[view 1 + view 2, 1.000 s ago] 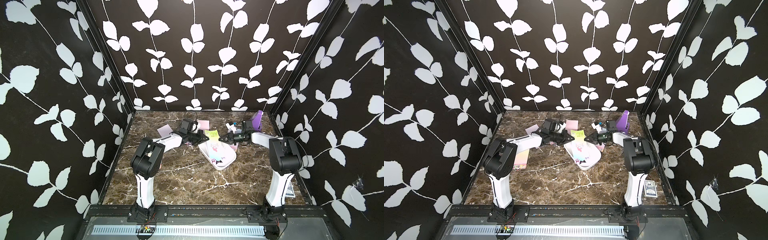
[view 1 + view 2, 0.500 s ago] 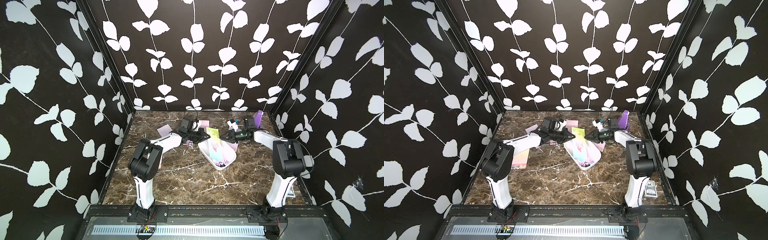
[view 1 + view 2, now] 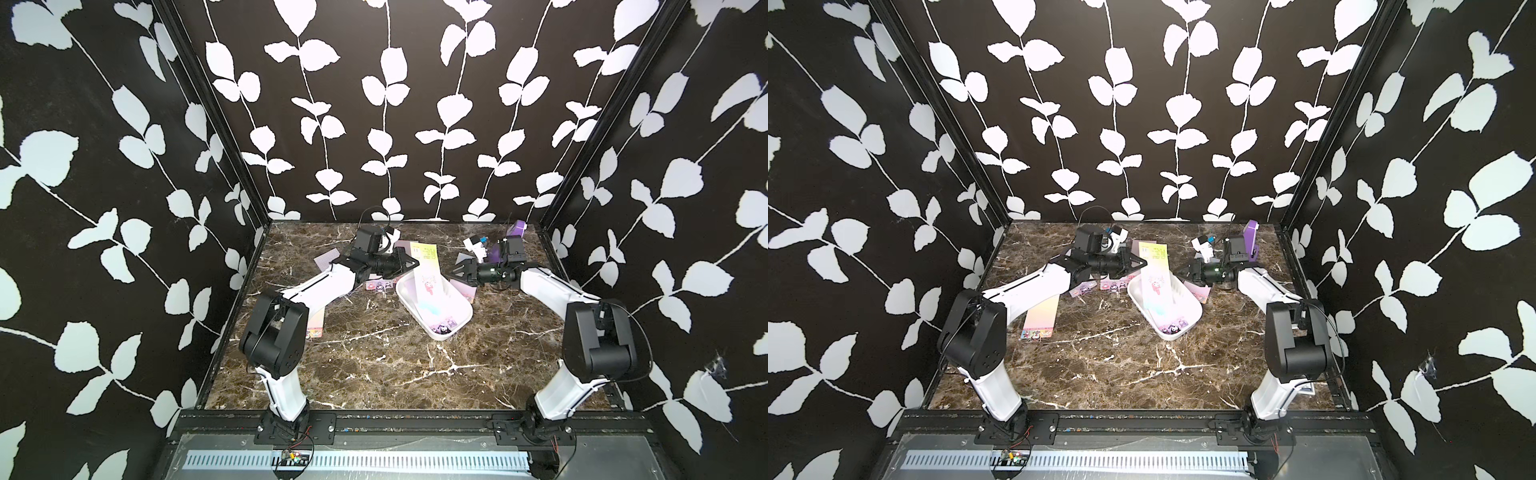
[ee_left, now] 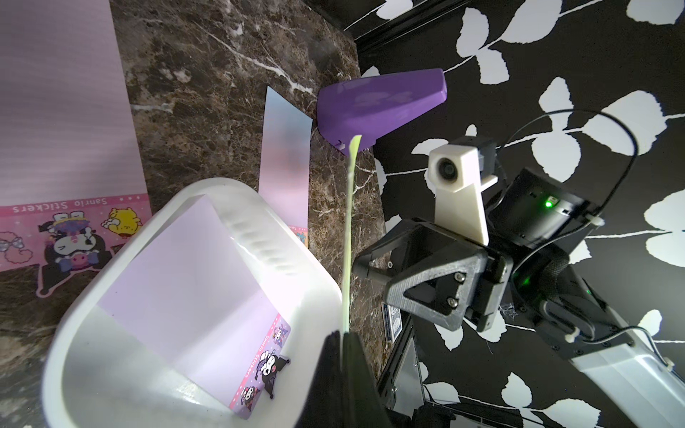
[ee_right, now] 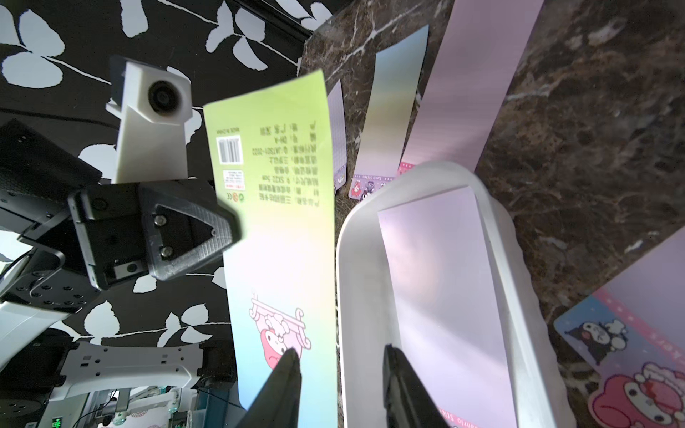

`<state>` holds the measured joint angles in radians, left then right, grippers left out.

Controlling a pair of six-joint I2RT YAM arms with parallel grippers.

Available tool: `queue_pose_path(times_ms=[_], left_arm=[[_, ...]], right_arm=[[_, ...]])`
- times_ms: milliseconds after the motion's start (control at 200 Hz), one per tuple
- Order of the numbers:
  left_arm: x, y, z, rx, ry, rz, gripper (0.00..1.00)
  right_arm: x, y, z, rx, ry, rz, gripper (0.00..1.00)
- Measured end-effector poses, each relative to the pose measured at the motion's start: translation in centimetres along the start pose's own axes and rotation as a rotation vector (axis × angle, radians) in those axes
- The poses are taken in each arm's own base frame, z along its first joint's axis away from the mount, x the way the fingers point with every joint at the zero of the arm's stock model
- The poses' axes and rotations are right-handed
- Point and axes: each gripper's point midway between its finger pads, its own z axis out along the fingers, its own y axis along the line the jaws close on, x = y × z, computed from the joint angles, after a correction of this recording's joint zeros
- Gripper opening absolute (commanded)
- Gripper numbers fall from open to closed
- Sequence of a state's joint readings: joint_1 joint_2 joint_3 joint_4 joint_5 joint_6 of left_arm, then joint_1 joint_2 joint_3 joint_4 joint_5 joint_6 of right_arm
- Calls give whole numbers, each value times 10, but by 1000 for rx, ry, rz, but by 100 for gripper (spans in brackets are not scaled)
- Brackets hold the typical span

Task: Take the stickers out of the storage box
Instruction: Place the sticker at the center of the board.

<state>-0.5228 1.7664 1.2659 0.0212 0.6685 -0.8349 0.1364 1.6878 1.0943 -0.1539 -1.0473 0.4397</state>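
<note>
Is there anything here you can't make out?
- Green sheet: edge-on in the left wrist view, print unseen; left gripper covers its end.
- Playing card box: mostly behind the right gripper, left wrist view.
- Lilac sheet in the storage box: character end cut off by the right wrist picture's edge.
- Pink sheet: largely under the left arm in a top view.

storage box (image 3: 440,334): white shallow tray, upright mid-table, running far-left to near-right.
green-to-blue sheet (image 3: 424,259): pinched edge-on in my left gripper (image 4: 343,335), tilted, blue end down in the box, printed green end past the far rim.
lilac sheet (image 4: 185,266): lying inside the box, characters at its near end.
pink sheet (image 3: 1040,318): flat on the table, well left of the box.
</note>
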Motion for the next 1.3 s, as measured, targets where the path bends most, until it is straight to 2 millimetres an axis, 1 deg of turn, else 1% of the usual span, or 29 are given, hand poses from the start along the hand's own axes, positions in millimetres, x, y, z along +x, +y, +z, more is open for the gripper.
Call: queue_pose_path(times_ms=[185,270,345,435,540,665,730,810,905,995,1170,1296], left_arm=[[14,18,2,-23,25,-30,0],[22,28,-1,-33,37,-49,0],[31,35,-7,-39,47,-65,0],[40,40,-22,-43,42,-79,0],[48,46,-48,-61,19,-80,0],[54,56,-77,-112,-5,-55,0],[60,67,-89,-139,-10,-58,0],[74,89,-98,-182,1,-91,0],[94,116,-102,-233,34,-145,0],[108,128,-103,-260,61,-171,0],[110,135,-103,-274,71,-164,0],[117,153,-104,-342,109,-180,0]], right_arm=[[20,-16,6,-5,3,73,39],[29,-17,7,-6,4,91,39],[34,-13,5,-9,-1,88,39],[39,-3,1,-15,-12,66,39],[38,6,-3,-21,-27,36,39],[37,5,-4,-6,-37,26,39],[40,1,-3,6,-36,32,39],[44,-4,-2,16,-35,41,39],[48,-7,-2,22,-32,51,39],[50,-9,-1,26,-32,54,39],[52,-13,-1,37,-34,58,39],[54,-16,-1,52,-28,58,39]])
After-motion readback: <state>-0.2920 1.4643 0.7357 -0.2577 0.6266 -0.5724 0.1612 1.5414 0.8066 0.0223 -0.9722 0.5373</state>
